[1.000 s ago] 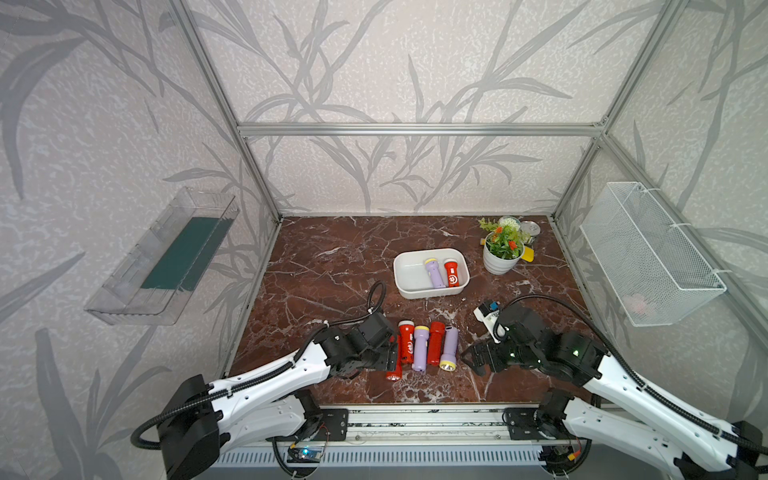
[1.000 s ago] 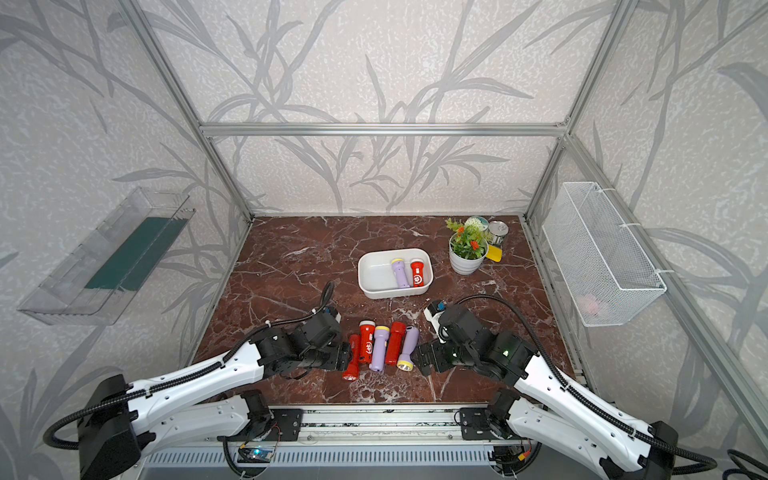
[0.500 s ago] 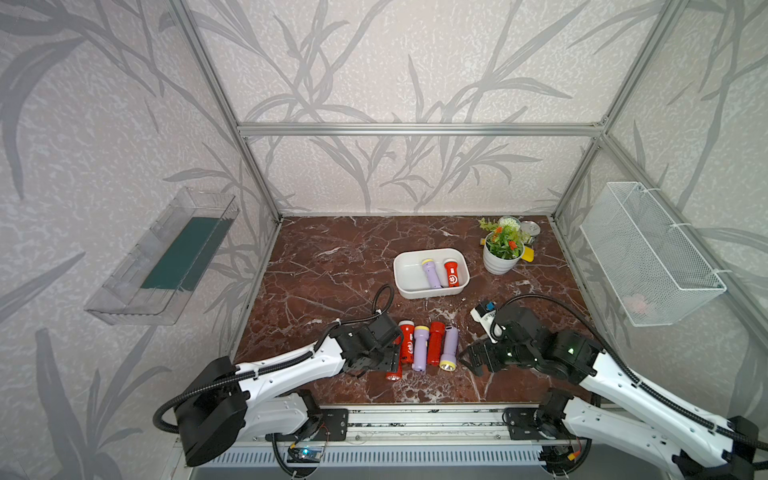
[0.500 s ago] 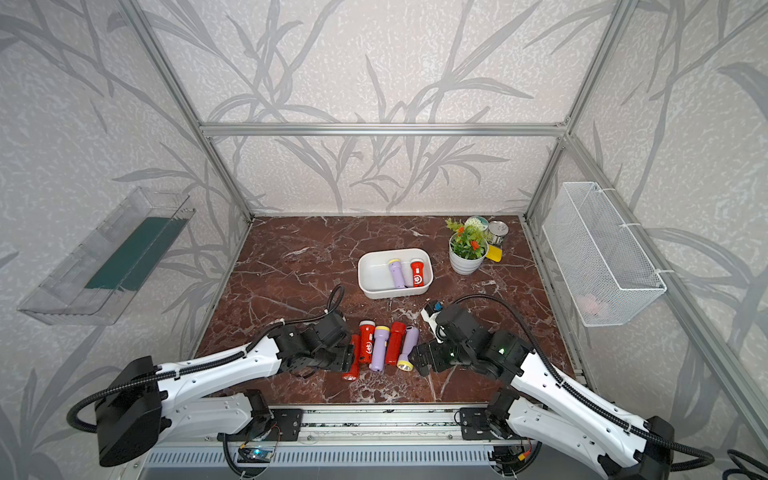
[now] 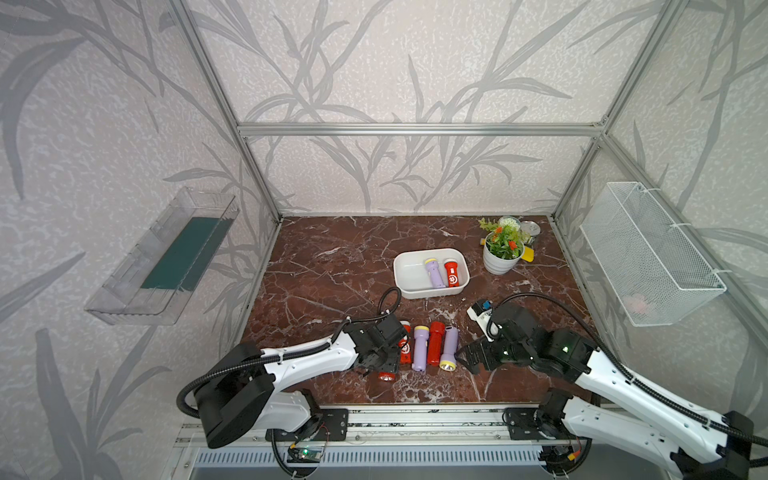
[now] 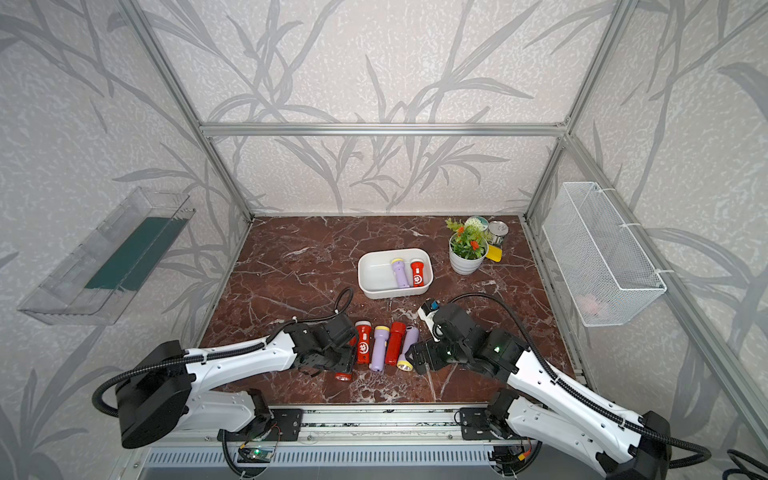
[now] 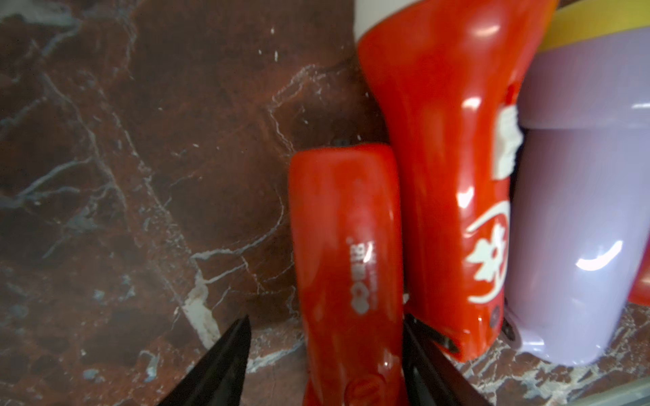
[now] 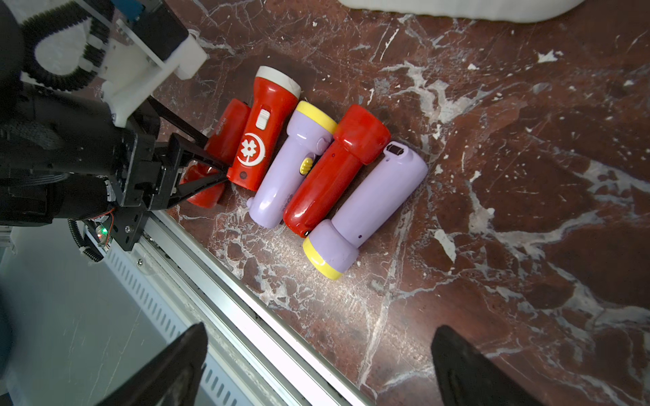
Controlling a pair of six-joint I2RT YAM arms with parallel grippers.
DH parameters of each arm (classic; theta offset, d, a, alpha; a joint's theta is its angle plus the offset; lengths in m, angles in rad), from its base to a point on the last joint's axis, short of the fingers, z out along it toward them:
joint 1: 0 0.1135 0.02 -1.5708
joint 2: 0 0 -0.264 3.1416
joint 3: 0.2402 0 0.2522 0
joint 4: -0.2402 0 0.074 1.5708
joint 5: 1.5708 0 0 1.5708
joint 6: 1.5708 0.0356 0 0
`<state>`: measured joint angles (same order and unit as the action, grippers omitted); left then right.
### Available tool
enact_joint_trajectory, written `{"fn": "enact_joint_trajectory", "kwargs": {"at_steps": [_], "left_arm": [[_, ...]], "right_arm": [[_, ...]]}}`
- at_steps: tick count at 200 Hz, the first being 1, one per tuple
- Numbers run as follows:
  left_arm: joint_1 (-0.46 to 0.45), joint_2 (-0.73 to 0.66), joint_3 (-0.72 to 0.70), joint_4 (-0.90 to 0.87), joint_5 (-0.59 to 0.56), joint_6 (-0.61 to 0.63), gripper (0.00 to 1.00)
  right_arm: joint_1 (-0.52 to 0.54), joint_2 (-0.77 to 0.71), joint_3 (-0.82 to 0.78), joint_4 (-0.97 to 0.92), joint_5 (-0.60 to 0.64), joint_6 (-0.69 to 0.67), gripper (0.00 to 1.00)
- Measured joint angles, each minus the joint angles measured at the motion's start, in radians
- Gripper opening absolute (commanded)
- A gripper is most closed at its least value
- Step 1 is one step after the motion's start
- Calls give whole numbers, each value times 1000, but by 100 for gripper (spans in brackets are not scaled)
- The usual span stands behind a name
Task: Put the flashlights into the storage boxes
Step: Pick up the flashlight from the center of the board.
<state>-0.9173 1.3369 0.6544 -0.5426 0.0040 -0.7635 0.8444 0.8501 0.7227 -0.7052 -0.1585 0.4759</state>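
Several flashlights lie side by side near the table's front edge: a red one with a white emblem [image 5: 405, 345], a lilac one [image 5: 419, 347], a plain red one [image 5: 435, 343] and another lilac one [image 5: 451, 349]. At the row's left end lies a further red flashlight [image 7: 344, 228], and my left gripper [image 7: 327, 318] straddles it. One finger touches it; a gap shows at the other, so the gripper is open. My right gripper [image 8: 322, 330] hangs wide open and empty just right of the row. The white storage box [image 5: 409, 293] holds a lilac flashlight [image 5: 434, 272] and a red one [image 5: 452, 272].
A potted plant [image 5: 503, 249] with tins behind it stands at the back right. The small white and blue device [image 5: 480, 309] on my right arm is its wrist camera. A wire-mesh basket [image 5: 648, 253] hangs on the right wall and a clear tray [image 5: 166, 257] on the left. The metal rail [image 5: 415, 415] borders the front.
My left gripper has come down onto the leftmost red flashlight and its jaws have narrowed around it. The right arm has barely moved.
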Motion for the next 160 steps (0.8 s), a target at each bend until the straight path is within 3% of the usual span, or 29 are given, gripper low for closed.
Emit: {"fn": "enact_joint_trajectory", "kwargs": {"at_steps": [29, 86, 160], "left_arm": [[0, 16, 3, 2, -2, 4, 61], [0, 41, 27, -5, -9, 6, 46], [0, 14, 54, -65, -27, 11, 39]], "right_arm": [[0, 0, 0, 3, 1, -2, 99], [0, 0, 0, 6, 2, -5, 99], [0, 6, 0, 6, 4, -5, 99]]}}
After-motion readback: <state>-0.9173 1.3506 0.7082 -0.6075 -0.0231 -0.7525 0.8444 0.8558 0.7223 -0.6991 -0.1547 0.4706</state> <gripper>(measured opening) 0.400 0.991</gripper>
